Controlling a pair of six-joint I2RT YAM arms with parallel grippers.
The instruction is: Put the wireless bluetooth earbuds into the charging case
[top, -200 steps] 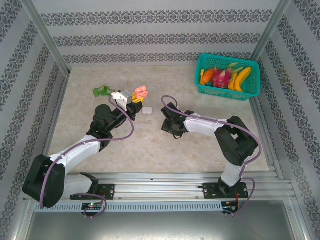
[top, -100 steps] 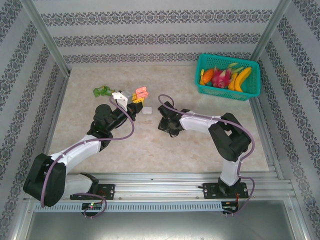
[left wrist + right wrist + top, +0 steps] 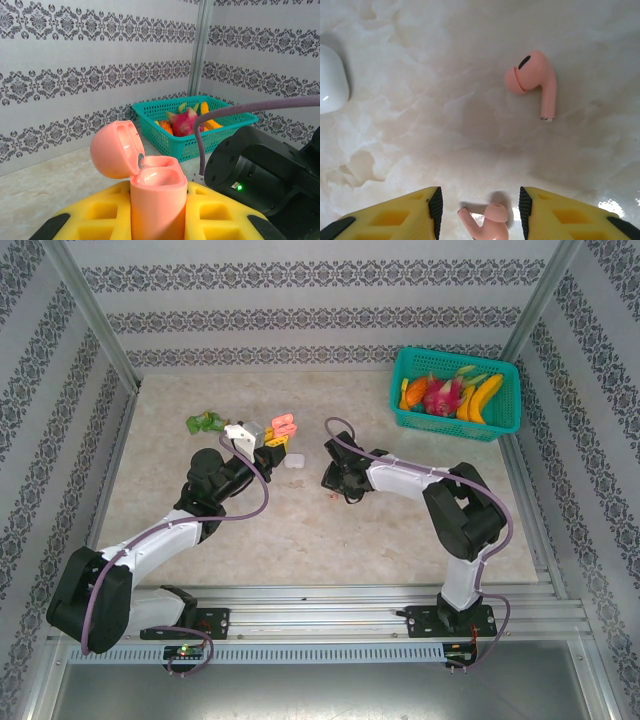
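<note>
- A green object [image 3: 205, 422] lies on the left side of the table [image 3: 400, 530], near the left arm.
- The left gripper [image 3: 159, 212] is clenched on the pink charging case [image 3: 156, 197]. It holds the case upright between its yellow fingers [image 3: 95, 217], above the table. The case's lid is swung open to the left, and both sockets face up.
- A white case [image 3: 294, 462] sits closed on the table just beside the left gripper, between the two grippers.
- The right gripper [image 3: 479, 200] points down at the table with its jaws apart, gripping nothing.
- One pink earbud [image 3: 487, 217] lies in the gap between the right gripper's fingers, clear of both pads.
- A second pink earbud [image 3: 532, 80] lies on the table a little beyond those fingers, its stem pointing back toward them.
- A teal basket [image 3: 500, 425] of fruit stands in the far right corner.
</note>
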